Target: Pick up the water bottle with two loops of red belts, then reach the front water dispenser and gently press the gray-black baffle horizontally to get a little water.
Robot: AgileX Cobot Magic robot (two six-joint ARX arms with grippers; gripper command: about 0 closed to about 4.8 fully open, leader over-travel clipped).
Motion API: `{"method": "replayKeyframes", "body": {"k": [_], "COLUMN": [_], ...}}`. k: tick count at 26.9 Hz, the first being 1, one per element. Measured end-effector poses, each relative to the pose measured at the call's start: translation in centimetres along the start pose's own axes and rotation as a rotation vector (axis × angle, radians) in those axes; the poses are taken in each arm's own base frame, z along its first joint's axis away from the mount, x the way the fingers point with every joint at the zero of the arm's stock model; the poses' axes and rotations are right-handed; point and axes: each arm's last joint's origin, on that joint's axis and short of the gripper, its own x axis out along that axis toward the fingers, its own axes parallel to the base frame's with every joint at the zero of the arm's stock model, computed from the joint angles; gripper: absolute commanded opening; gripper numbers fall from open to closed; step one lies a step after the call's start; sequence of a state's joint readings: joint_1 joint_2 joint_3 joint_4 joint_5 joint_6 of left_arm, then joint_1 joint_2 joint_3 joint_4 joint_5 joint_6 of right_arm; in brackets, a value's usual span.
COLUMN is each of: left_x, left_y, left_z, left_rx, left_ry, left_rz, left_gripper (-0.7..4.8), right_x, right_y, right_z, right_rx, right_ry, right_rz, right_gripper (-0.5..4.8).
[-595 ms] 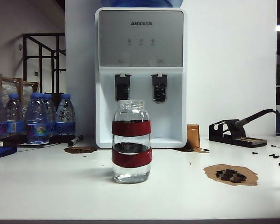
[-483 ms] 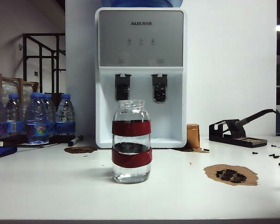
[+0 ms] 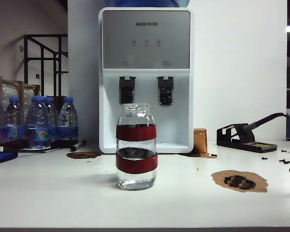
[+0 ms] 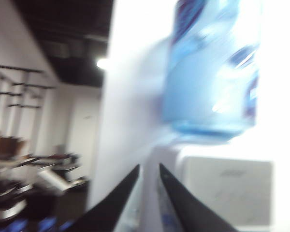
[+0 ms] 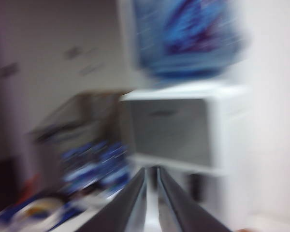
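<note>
From the exterior camera, nothing has shifted: the water bottle stands centre frame before the water dispenser, ungrasped. Left wrist view: the left gripper nearly together, empty. Right wrist view, blurred: the right gripper likewise.

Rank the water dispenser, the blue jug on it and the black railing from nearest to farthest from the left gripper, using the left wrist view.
From the left gripper:
1. the water dispenser, straight ahead.
2. the blue jug, atop it, nearly tied.
3. the black railing, far back in the room beyond.
</note>
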State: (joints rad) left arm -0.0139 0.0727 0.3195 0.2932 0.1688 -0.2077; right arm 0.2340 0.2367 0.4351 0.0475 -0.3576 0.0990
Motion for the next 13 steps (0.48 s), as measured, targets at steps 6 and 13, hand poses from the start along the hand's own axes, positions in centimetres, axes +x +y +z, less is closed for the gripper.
{"method": "replayKeyframes", "body": {"k": [6,13], "left_x": [5.3,12.3], "left_y": [-0.8,-0.9], "left_z": [5.6,-0.9], "left_rx": [-0.131,-0.366], "left_ry": [-0.002,0.358], "left_rz": [-0.190,-0.481], "left_gripper": [2.90,4.79], "right_x": [5.9,7.0], "right_y": [-1.2,-1.4], "right_z": [1.6,3.1], "right_rx": [0.135,0.119], "right_ry": [0.356,0.454], "right_rz": [0.274,0.334], "right_gripper": [4.03,4.77]}}
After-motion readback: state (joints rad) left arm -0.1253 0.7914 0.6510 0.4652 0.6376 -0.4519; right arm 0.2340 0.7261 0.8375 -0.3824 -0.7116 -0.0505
